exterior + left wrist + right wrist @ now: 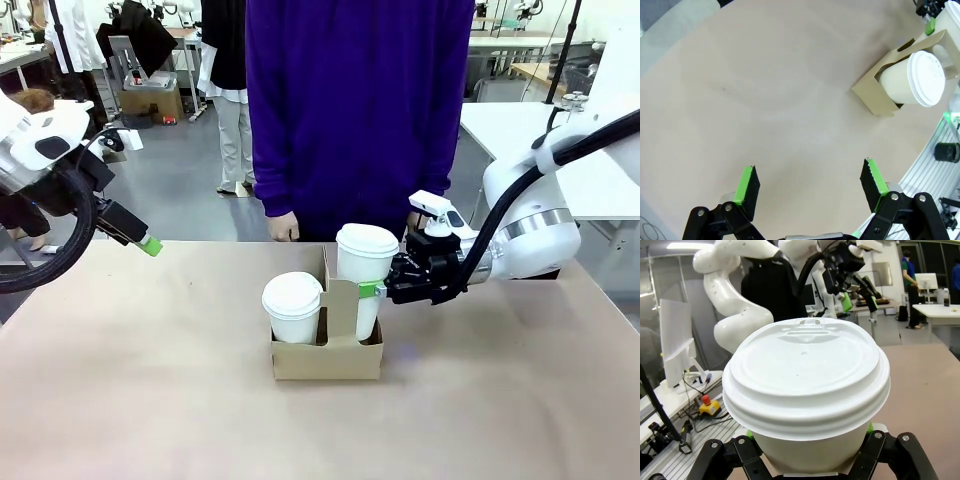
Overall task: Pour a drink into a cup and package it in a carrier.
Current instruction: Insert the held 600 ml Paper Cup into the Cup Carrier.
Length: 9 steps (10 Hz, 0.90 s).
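Observation:
The brown cardboard carrier (325,358) stands mid-table with a lidded white cup (293,305) seated in its left hole. My right gripper (377,290) is shut on a second white lidded cup (366,262), which stands higher, its base down in the right hole beside the centre handle. In the right wrist view that cup's dome lid (807,372) sits above my fingers. My left gripper (148,244) hangs open above the table's far left, holding nothing; its view shows the fingers (748,184) apart over bare table, with the carrier (874,95) far off. The drink is hidden.
A person in a purple top (360,110) stands at the far edge, one hand (285,228) resting near the table behind the carrier. Bare brown table (150,380) surrounds the carrier on all sides. Another table (600,160) stands at the right.

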Each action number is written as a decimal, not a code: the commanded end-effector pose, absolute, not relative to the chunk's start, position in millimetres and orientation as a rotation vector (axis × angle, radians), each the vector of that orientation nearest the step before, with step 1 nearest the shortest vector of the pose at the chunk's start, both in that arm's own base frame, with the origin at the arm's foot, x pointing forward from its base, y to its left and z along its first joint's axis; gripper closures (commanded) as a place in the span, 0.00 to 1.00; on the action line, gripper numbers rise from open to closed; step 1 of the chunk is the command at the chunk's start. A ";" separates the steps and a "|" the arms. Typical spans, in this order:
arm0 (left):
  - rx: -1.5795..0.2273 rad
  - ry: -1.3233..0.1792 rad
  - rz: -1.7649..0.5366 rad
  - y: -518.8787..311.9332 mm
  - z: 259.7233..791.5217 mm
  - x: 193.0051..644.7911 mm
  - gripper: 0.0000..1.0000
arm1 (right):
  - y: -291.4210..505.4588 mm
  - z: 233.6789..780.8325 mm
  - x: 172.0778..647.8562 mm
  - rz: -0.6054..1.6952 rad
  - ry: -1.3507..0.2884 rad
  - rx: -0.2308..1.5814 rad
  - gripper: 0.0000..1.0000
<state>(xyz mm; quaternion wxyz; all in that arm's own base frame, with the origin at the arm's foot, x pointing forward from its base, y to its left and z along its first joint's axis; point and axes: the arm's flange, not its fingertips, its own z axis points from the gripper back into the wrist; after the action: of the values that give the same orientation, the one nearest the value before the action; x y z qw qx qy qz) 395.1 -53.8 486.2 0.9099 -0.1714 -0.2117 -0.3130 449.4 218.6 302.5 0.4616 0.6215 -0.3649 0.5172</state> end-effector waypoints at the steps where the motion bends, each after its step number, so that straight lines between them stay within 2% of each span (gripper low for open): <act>1: -0.335 -0.429 -0.647 -52.9 487.0 395.0 0.00 | 216.7 300.2 452.4 1.321 -0.905 1.541 0.20; 9: -0.335 -0.429 -0.647 -52.9 487.0 395.0 0.00 | 218.6 269.4 454.7 1.516 -0.778 1.528 0.20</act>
<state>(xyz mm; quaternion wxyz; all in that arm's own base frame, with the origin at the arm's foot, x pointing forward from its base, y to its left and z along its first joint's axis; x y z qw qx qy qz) 395.2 -53.4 486.3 0.9100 -0.1712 -0.2118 -0.3125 450.7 218.1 269.5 0.4326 0.6115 -0.3080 0.5865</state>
